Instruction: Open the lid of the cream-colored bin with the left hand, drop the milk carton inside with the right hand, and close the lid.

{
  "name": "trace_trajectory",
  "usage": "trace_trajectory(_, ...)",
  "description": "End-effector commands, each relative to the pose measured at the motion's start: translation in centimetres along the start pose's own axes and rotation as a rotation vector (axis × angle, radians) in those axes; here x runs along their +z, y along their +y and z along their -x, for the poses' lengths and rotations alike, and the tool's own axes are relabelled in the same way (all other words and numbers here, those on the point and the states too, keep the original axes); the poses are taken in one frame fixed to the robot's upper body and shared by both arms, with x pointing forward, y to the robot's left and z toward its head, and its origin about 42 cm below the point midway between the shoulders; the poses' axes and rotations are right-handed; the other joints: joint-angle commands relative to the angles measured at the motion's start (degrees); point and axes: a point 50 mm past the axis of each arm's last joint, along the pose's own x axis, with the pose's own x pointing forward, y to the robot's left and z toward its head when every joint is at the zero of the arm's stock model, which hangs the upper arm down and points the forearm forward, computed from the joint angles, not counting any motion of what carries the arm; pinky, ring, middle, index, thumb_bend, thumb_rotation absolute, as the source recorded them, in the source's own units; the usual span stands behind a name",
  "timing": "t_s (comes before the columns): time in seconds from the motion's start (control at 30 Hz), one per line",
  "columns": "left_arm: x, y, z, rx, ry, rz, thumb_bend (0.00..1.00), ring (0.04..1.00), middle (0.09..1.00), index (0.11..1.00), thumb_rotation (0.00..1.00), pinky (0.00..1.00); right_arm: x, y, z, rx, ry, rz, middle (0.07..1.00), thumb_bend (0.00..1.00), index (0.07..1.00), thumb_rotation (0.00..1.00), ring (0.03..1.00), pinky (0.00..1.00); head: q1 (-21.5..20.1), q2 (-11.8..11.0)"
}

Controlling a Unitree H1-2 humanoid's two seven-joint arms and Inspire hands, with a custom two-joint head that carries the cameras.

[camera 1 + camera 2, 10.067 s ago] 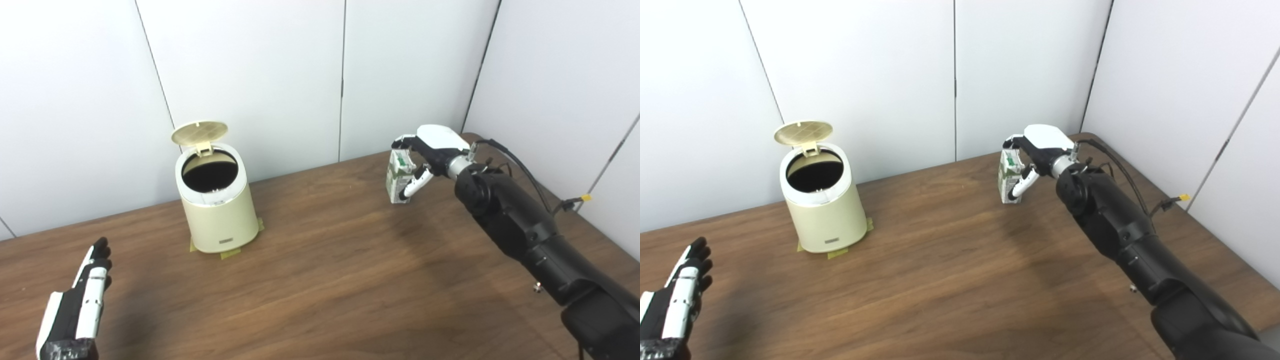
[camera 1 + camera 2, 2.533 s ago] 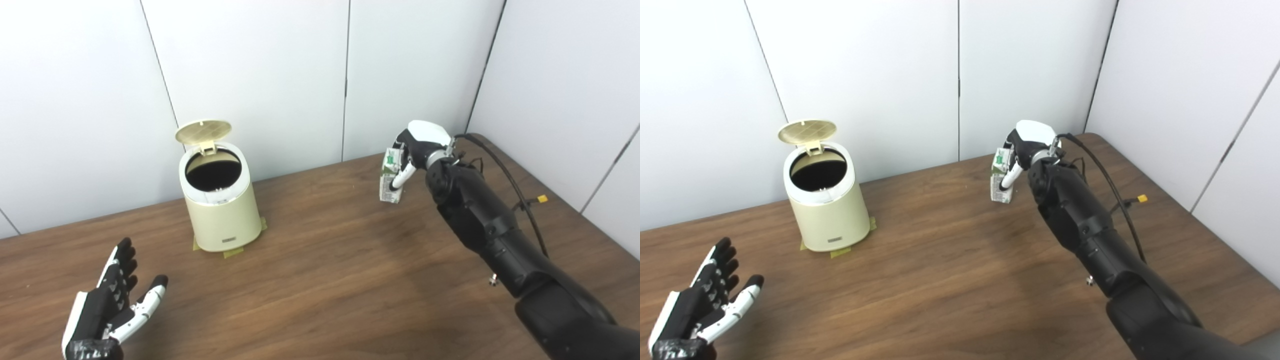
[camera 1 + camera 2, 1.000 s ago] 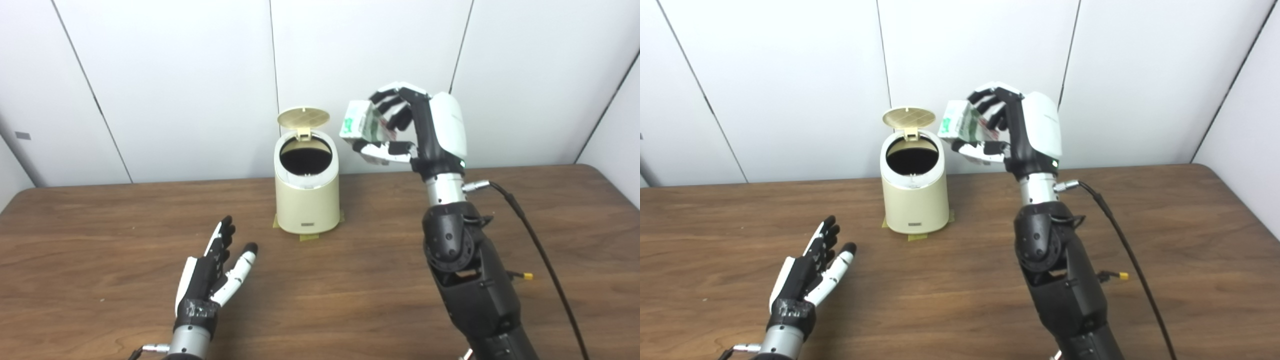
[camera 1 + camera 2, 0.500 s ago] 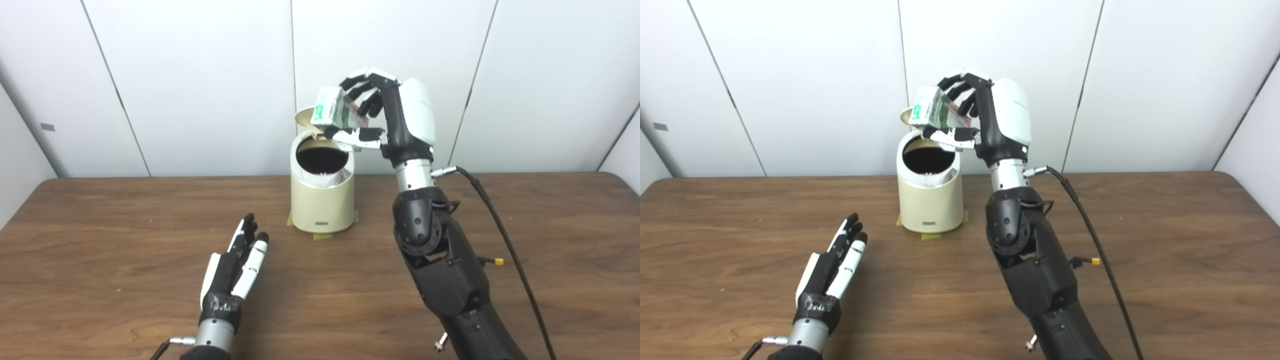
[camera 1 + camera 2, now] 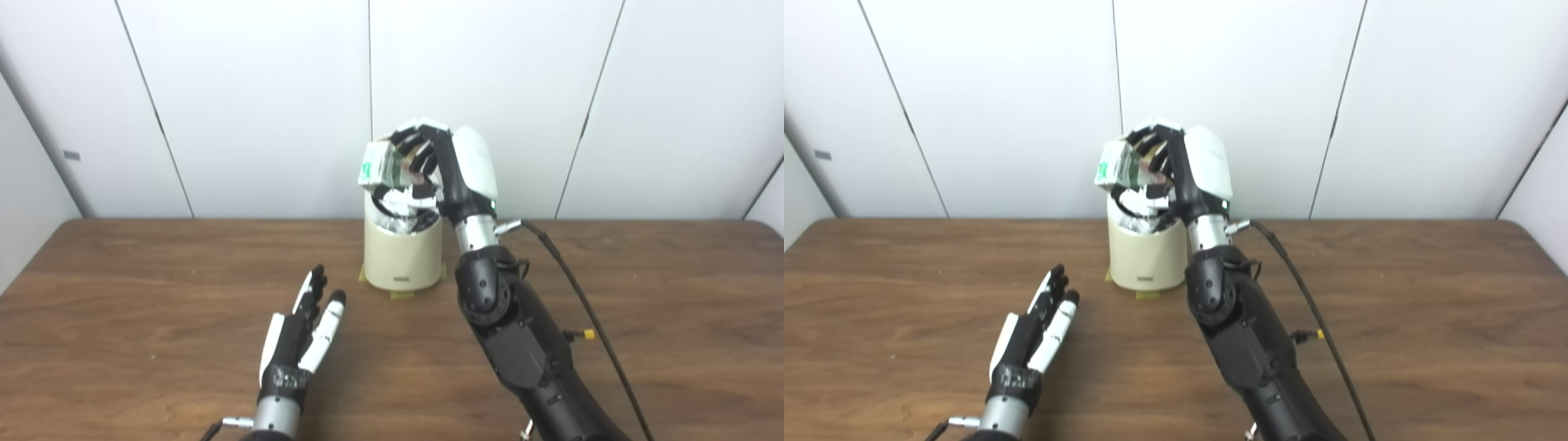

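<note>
The cream-colored bin [image 5: 402,257] stands at the back middle of the table, near the wall. Its lid is up behind and mostly hidden by my right hand [image 5: 438,174]. That hand hovers directly over the bin's mouth, shut on the milk carton [image 5: 381,166], a white and green carton lying tilted on its side above the opening. My left hand [image 5: 300,334] floats low over the table in front and to the left of the bin, open, fingers pointing toward it, holding nothing.
The brown wooden table [image 5: 122,318] stretches to both sides. Tape tabs [image 5: 401,295] stick out at the bin's base. A black cable [image 5: 588,318] trails from my right forearm over the table. White wall panels stand close behind the bin.
The camera has kept shifting. My right hand has carried the carton leftward, from the right side of the table to right over its opening. The left hand stays open and low.
</note>
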Motion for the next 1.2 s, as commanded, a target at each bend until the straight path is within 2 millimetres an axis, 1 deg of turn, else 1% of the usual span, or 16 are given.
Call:
trace_trajectory(0.0,1.6,-0.8,-0.4,0.007,-0.081,0.011,0.47,1.0,0.979,1.0,0.72,1.0,3.3,-1.7,-3.2,-0.081,-0.144,-0.035,0.5,0.49,0.54,0.0,0.386,0.31,0.24,0.16)
trace_trajectory(0.2,1.5,-1.3,-0.3,0.008,-0.086,0.043,0.47,1.0,0.984,1.0,0.73,1.0,1.6,-1.1,-3.1,-0.071,-0.133,-0.019,0.5,0.49,0.538,0.0,0.385,0.3,0.98,-0.32)
trace_trajectory(0.4,1.6,-1.5,0.1,0.007,-0.089,0.055,0.46,1.0,0.985,1.0,0.76,1.0,0.1,-0.2,-3.0,-0.064,-0.1,-0.02,0.498,0.49,0.542,0.0,0.381,0.32,1.35,-0.1)
trace_trajectory(0.63,1.9,-1.8,0.5,0.003,-0.085,0.058,0.46,1.0,0.981,1.0,0.75,1.0,-0.5,0.0,-3.5,-0.078,-0.114,-0.008,0.501,0.49,0.535,0.0,0.382,0.33,1.37,0.5)
trace_trajectory(0.8,2.2,-1.8,0.8,0.001,-0.089,0.069,0.46,1.0,0.986,1.0,0.75,1.0,-1.0,0.2,-3.1,-0.052,-0.092,-0.018,0.504,0.49,0.537,0.0,0.387,0.32,1.29,1.21)
trace_trajectory(0.87,2.3,-1.8,0.9,0.003,-0.089,0.076,0.45,1.0,0.987,1.0,0.75,1.0,-1.2,0.3,-2.9,-0.036,-0.076,-0.01,0.503,0.5,0.534,0.0,0.392,0.34,1.18,1.48)
trace_trajectory(0.93,2.4,-1.8,1.0,0.006,-0.089,0.079,0.45,1.0,0.985,1.0,0.73,1.0,-1.4,0.3,-2.8,-0.024,-0.066,0.009,0.508,0.49,0.556,0.0,0.405,0.35,1.09,1.55)
trace_trajectory(0.97,2.4,-1.8,1.0,0.006,-0.09,0.076,0.45,1.0,0.985,1.0,0.73,1.0,-1.4,0.3,-2.8,-0.018,-0.064,0.023,0.51,0.5,0.546,0.0,0.405,0.39,1.1,1.73)
trace_trajectory(1.0,2.5,-1.7,1.0,0.005,-0.09,0.073,0.44,1.0,0.985,1.0,0.73,1.0,-1.5,0.2,-2.8,-0.011,-0.059,0.04,0.498,0.52,0.517,0.0,0.476,0.42,0.98,1.92)
trace_trajectory(1.03,2.5,-1.7,1.0,0.004,-0.091,0.069,0.44,1.0,0.986,1.0,0.72,1.0,-1.6,0.2,-2.8,-0.003,-0.054,0.056,0.568,0.52,0.506,0.07,0.522,0.45,0.98,1.92)
trace_trajectory(1.07,2.5,-1.7,1.1,0.003,-0.091,0.069,0.44,1.0,0.987,1.0,0.72,1.0,-1.6,0.2,-2.8,0.003,-0.049,0.069,0.612,0.52,0.5,0.11,0.553,0.48,0.8,2.02)
trace_trajectory(1.1,2.5,-1.6,1.1,0.003,-0.091,0.068,0.43,1.0,0.988,1.0,0.71,1.0,-1.6,0.1,-2.8,0.008,-0.043,0.076,0.648,0.77,0.577,0.13,0.584,0.5,0.72,2.1)
trace_trajectory(1.13,2.5,-1.6,1.1,0.003,-0.091,0.067,0.43,1.0,0.988,1.0,0.7,1.0,-1.5,0.1,-2.8,0.014,-0.033,0.077,0.67,0.86,0.603,0.15,0.614,0.52,0.68,2.09)
trace_trajectory(1.17,2.4,-1.5,1.1,0.003,-0.092,0.066,0.43,1.0,0.986,1.0,0.69,1.0,-1.4,0.0,-2.8,0.018,-0.027,0.081,0.69,0.91,0.619,0.16,0.644,0.55,0.64,2.11)
